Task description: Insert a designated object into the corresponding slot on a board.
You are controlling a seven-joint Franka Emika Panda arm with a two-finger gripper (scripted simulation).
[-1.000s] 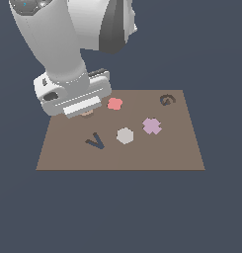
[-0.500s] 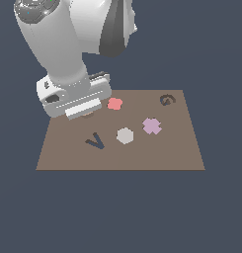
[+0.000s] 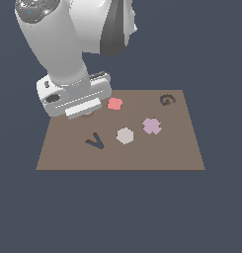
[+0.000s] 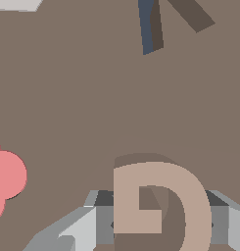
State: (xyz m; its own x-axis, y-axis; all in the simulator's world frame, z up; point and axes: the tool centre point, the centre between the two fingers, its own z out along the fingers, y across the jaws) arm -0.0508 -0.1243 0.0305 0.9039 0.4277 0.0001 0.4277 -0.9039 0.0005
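Tan G block, flat, smooth

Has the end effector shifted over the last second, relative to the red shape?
No. In the exterior view the end effector sits the same way beside the red shape, at the board's far left, as before.

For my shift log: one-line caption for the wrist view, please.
Wrist view: hand astride the tan G block on the brown board, pink shape beside it.
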